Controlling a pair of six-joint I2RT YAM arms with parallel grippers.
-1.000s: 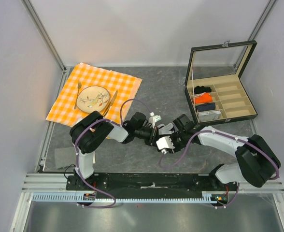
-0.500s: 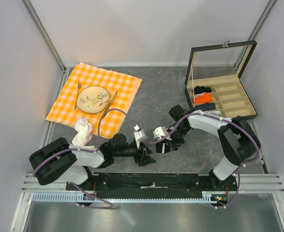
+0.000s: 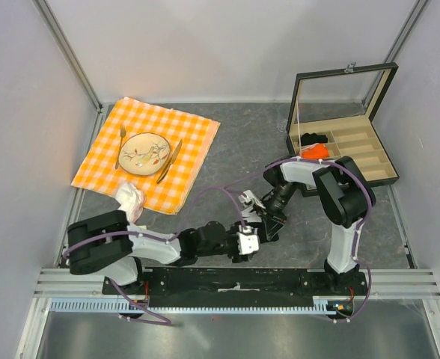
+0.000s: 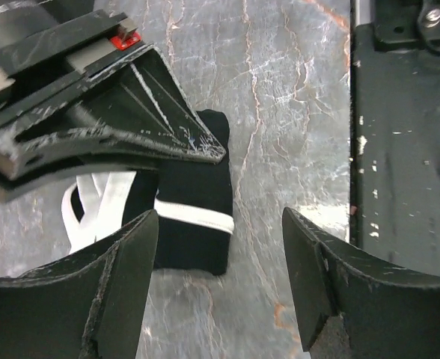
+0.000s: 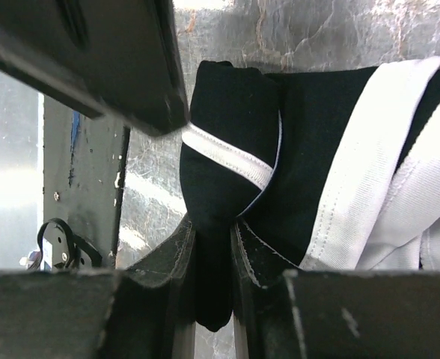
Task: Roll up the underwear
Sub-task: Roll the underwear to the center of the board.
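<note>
checkered cloth (image 3: 194,138) | plate (image 3: 144,153) on cloth | open box (image 3: 364,153) far right

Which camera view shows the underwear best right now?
Right wrist: the underwear fills the frame, black fabric and white trim sharp, pinched in the right tool. Left wrist shows its folded end below the open left tool. Top external mostly hides it under the arms.

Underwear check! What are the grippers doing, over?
Left gripper open above the underwear. Right gripper shut on its black edge. Bunched, not yet rolled. Nothing else touching it.
</note>
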